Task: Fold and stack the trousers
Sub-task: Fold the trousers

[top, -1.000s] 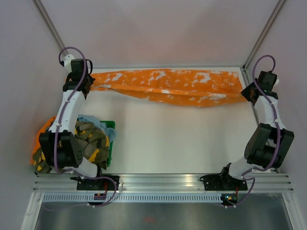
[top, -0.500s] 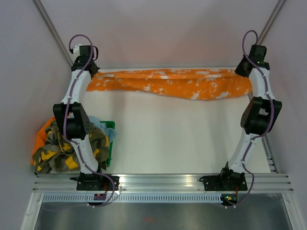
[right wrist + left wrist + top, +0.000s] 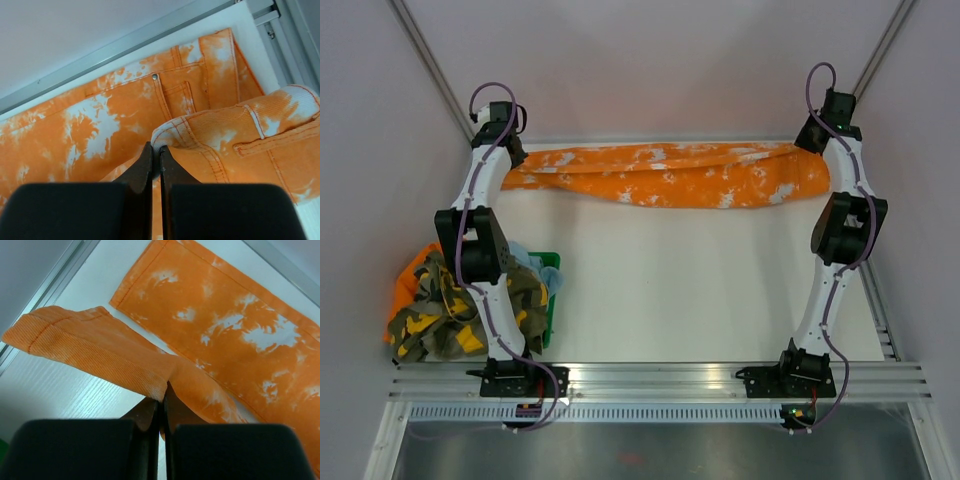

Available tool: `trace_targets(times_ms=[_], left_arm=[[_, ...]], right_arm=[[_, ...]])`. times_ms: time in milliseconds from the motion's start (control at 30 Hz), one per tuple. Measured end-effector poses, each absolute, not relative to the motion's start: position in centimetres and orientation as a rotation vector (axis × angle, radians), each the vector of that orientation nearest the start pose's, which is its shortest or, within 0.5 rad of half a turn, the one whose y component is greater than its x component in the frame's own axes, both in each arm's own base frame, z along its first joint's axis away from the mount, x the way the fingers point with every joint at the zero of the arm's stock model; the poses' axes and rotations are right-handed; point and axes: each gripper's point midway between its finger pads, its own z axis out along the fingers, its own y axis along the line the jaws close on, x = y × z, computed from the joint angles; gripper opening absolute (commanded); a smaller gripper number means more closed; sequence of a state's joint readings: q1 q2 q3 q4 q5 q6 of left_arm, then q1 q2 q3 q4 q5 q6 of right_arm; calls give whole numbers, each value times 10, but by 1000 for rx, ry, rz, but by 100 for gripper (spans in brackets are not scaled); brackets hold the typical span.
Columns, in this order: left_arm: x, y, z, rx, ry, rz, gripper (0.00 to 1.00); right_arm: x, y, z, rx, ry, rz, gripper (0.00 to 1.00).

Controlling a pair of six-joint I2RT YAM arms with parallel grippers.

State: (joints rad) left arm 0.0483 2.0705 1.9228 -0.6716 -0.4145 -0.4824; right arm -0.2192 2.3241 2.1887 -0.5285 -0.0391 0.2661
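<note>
Trousers (image 3: pixel 240 325) cropped at both wrist-view edges.

You look down on the whole table (image 3: pixel 720 290) from above — both wrist views sit close over the trousers (image 3: pixel 670 175) at its far edge

Bright, even light (shadows faint); foregrounds perhaps blurred.

The left arm (image 3: pixel 480 215) and right arm (image 3: pixel 842 225) are white links joined by bulky black joint housings. A purple cable (image 3: pixel 490 86) runs along each. The bases (image 3: pixel 510 378) are black. The left gripper (image 3: pixel 161 402) and right gripper (image 3: pixel 155 155) have blocky matte-black fingers (image 3: pixel 75 447).
</note>
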Motion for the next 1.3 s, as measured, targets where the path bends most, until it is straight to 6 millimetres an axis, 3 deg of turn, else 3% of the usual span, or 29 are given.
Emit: trace_targets(times_ms=[233, 700, 867, 1100, 1300], left_arm=[[543, 84, 156, -789, 2213, 271, 2], [552, 83, 136, -770, 2275, 268, 2], [556, 84, 133, -767, 2270, 270, 2], [584, 86, 123, -764, 2220, 228, 2], [597, 88, 109, -767, 2213, 210, 2]], right_arm=[[625, -114, 125, 532, 2166, 100, 0], [649, -115, 106, 546, 2102, 100, 0], [660, -110, 91, 530, 2089, 105, 0], [672, -100, 63, 503, 2086, 109, 0], [685, -98, 61, 481, 2050, 117, 0]])
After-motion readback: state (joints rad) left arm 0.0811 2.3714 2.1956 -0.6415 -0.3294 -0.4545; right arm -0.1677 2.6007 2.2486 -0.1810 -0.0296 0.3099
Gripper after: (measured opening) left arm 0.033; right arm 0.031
